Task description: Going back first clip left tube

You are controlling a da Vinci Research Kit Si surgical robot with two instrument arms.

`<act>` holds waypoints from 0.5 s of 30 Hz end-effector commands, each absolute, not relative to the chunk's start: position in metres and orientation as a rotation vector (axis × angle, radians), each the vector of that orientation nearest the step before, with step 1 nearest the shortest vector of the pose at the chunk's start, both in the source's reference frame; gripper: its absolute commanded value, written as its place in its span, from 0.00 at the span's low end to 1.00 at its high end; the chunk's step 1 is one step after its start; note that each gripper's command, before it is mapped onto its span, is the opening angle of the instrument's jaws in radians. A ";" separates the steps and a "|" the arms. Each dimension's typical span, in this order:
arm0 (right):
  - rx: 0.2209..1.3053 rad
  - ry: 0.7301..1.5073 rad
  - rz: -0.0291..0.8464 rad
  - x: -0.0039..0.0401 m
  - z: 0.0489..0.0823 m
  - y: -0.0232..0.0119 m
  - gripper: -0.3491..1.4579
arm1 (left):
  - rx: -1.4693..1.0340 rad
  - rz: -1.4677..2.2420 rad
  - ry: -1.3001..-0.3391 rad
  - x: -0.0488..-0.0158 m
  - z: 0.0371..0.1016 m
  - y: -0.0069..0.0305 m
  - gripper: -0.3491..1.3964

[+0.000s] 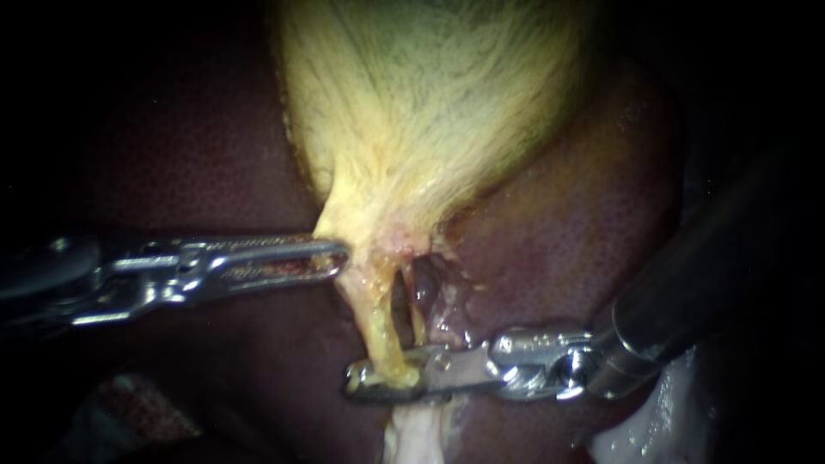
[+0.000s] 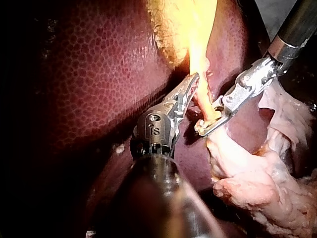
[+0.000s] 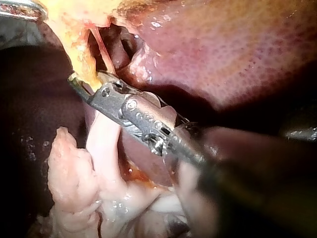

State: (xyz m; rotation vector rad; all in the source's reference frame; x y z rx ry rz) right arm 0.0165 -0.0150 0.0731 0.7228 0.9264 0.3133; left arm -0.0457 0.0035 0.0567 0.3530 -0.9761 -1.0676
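Gallbladder (image 1: pixel 430 112) clenched in left tool (image 1: pixel 338 257); left tube (image 1: pixel 375 322) between parted jaws of right tool (image 1: pixel 365 379)

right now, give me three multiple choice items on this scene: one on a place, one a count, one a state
1. The right instrument has its tip at: A the left tube; B bare bench; C off screen.
2. Instruments in the endoscope view: A one; B two; C three.
3. The left instrument has its jaws: A wide open; B shut on the gallbladder; C hidden.
Answers: A, its tip meets that tube; B, one shaft enters from each side; B, they pinch the gallbladder's neck.
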 end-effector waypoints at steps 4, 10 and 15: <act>0.723 0.926 0.313 0.0164 0.0730 -0.0150 0.00 | 0.353 -1.068 -0.976 -0.0457 0.0567 0.0035 0.05; 0.731 0.926 0.306 0.0167 0.0732 -0.0149 0.08 | 0.353 -1.068 -0.976 -0.0457 0.0566 0.0035 0.05; 0.710 0.958 0.256 0.0169 0.0732 -0.0149 0.33 | 0.353 -1.068 -0.976 -0.0457 0.0566 0.0035 0.05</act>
